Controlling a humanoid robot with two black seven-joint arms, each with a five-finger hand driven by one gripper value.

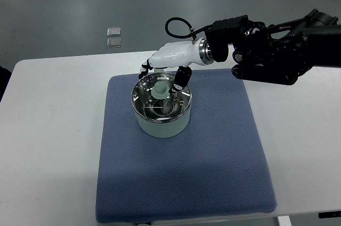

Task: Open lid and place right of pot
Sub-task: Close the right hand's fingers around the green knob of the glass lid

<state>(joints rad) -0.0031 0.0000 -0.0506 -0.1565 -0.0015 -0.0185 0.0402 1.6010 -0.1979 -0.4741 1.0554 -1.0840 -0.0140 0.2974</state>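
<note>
- The blue mat (181,178) covers the middle of the white table (48,146); its near edge lies close to the table's near edge, and both its near corners show just above the bottom of the picture.
- A wide bare stretch of mat lies near and to the right of the pot (161,110), with nothing standing on it.
- The pot, a pale round one, sits on the far left part of the mat, well in from the edges.
- The lid (160,98) rests on the pot, shiny and reflective, with a pale knob (159,89) in its middle; reflections make its surface hard to read.
- The right hand (169,65) hovers at the pot's far rim, fingers spread open, one by the knob, the other at the far left rim; whether the dark fingertips (181,78) touch knob or lid cannot be told.
- Its black forearm enters from the right edge, above the table's far right.
- Beyond the table, two small square things (114,37) lie on the grey floor.
</note>
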